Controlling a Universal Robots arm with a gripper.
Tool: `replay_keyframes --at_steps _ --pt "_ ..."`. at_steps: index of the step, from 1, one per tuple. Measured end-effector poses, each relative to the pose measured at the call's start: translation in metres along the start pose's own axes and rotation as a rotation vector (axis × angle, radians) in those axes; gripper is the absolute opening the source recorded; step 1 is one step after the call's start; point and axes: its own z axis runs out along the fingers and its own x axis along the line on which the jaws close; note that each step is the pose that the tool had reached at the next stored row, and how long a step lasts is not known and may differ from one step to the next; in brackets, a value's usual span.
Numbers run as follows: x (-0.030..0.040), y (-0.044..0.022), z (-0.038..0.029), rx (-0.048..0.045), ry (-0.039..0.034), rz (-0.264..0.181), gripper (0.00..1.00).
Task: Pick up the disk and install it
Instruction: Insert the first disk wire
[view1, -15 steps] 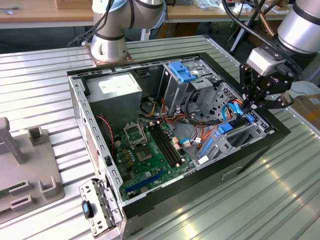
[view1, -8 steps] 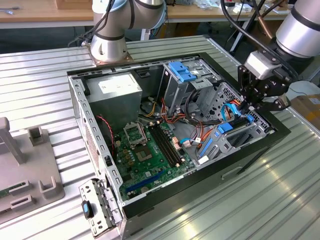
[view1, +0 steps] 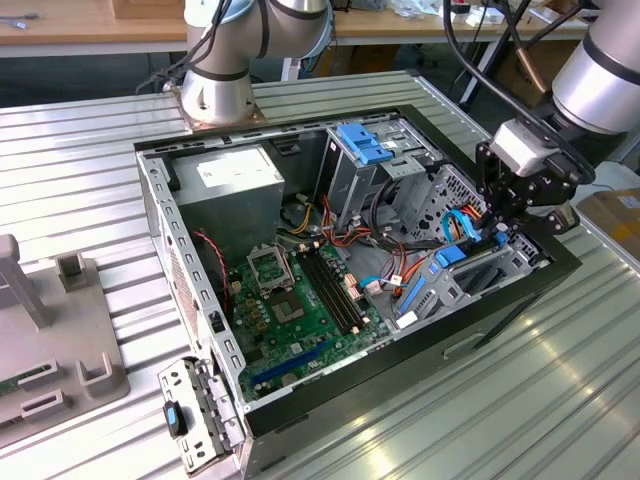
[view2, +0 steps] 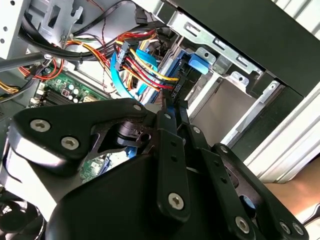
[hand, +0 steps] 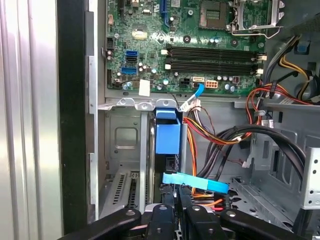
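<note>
The disk (view1: 450, 254) stands on edge in the drive cage at the open computer case's corner on the exterior view's right; its bright blue carrier rail shows above the cage. My gripper (view1: 503, 232) hangs right over that cage. In the first wrist view the blue carrier (hand: 167, 136) lies just ahead of my gripper (hand: 176, 202), whose two black fingers sit close together. In the second wrist view the gripper (view2: 171, 102) comes to a narrow tip at the disk's dark edge (view2: 186, 80), beside its blue clip. I cannot tell whether the fingers pinch the disk or only touch it.
Red, yellow, black and blue cables (view1: 385, 255) run beside the cage. The motherboard (view1: 300, 300), the power supply (view1: 235, 185) and a tall metal bay topped by a blue bracket (view1: 365, 145) stand in the case. A grey fixture (view1: 50, 340) sits on the ribbed table.
</note>
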Motion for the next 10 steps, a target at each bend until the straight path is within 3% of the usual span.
replay_keyframes --at_steps 10 --pt "0.0005 0.0022 0.0077 -0.0003 -0.0012 -0.007 0.16"
